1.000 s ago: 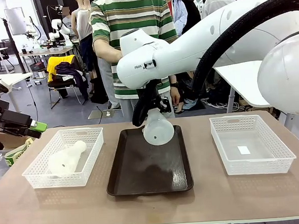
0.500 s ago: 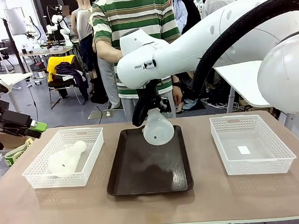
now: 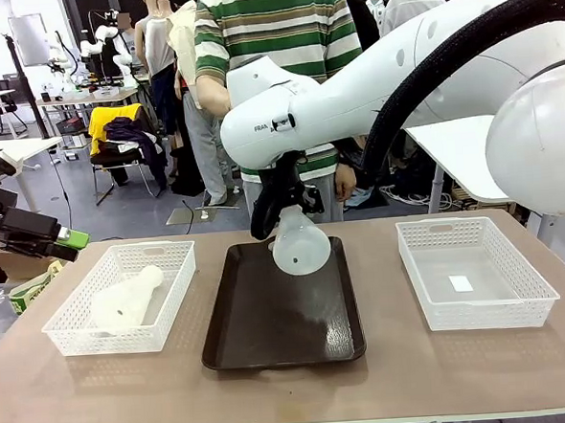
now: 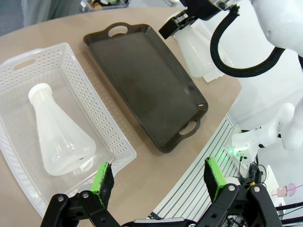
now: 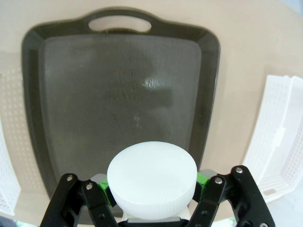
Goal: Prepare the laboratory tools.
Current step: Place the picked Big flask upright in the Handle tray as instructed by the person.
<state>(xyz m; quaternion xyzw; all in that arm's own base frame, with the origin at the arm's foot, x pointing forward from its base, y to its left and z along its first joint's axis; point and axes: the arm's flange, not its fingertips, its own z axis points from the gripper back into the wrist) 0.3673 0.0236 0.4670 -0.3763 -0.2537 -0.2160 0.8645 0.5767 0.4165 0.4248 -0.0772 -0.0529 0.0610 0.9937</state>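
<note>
One frosted-white flask [image 3: 299, 246] hangs tilted above the far part of the dark brown tray [image 3: 271, 342], held by its neck in my right gripper [image 3: 280, 210], which is shut on it. From the right wrist view the flask's round top [image 5: 151, 179] sits between the green pads [image 5: 202, 179]. A second flask [image 3: 125, 298] lies on its side in the left white basket [image 3: 65, 335], also seen as flask [image 4: 59, 135] from the left wrist. My left gripper [image 4: 158, 177] hovers open above the table's near left edge, holding nothing.
An empty white basket [image 3: 519, 307] stands at the right of the table. A person in a striped shirt [image 3: 276, 25] stands behind the far edge. The tray's handles [image 5: 120, 22] face front and back.
The held flask has stayed in the same place over the tray. The person behind has stepped to the right.
</note>
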